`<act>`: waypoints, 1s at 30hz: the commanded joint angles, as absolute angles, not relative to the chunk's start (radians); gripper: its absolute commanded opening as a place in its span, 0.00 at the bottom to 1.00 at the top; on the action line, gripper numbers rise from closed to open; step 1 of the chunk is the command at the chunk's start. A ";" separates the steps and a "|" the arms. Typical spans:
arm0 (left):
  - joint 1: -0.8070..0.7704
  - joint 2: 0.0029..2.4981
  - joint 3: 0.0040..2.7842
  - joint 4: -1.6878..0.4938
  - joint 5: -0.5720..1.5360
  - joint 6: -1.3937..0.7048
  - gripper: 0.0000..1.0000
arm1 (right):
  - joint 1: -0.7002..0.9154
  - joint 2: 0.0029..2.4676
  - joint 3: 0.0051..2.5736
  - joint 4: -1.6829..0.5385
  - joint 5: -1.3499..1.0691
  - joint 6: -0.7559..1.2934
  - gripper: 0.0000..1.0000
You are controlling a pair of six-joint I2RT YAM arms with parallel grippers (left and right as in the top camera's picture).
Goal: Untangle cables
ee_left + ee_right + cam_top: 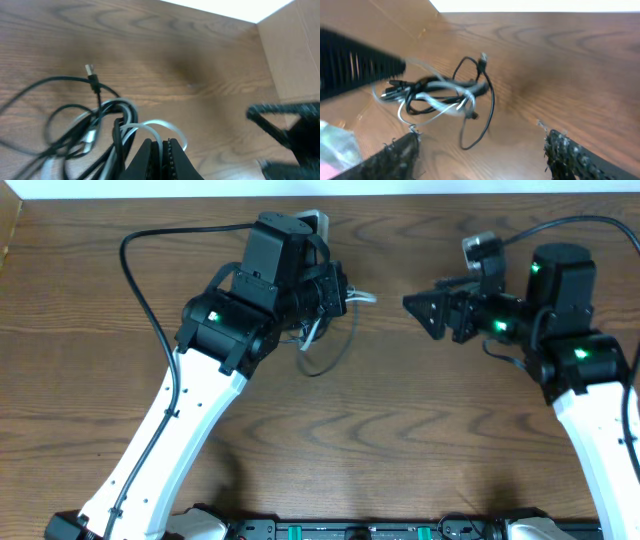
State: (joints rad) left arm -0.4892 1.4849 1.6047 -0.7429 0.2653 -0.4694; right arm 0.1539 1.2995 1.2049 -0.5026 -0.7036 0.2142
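A: Where are cables (440, 95) found?
B: Blk + wht tangle is pinched in shut L claw (161, 147). R claw (481, 139) is spread wide, just right of L claw.

The thin black cord (493, 102), the longer of the two, is bunched in loose loops, with one wide loop drooping toward the wooden table and a small metal-tipped plug sticking up at its top. The shorter thin white cord (160, 121) threads through those black coils in pale curls, still tangled with them. One white loop is pinched in the closed left gripper (161, 142).
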 commanded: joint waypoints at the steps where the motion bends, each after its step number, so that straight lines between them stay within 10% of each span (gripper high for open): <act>1: -0.490 1.499 1.607 -0.734 0.306 -0.438 0.07 | 0.184 1.355 1.214 -0.472 -0.717 0.368 0.71; 30: -0.490 1.499 1.605 -0.705 0.268 -0.438 0.07 | 0.237 1.453 1.214 -0.415 -0.794 0.542 0.63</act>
State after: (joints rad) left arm -0.4892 1.4998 1.6047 -0.7132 0.2790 -0.4622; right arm 0.2298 1.4494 1.2049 -0.4213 -0.7712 0.5022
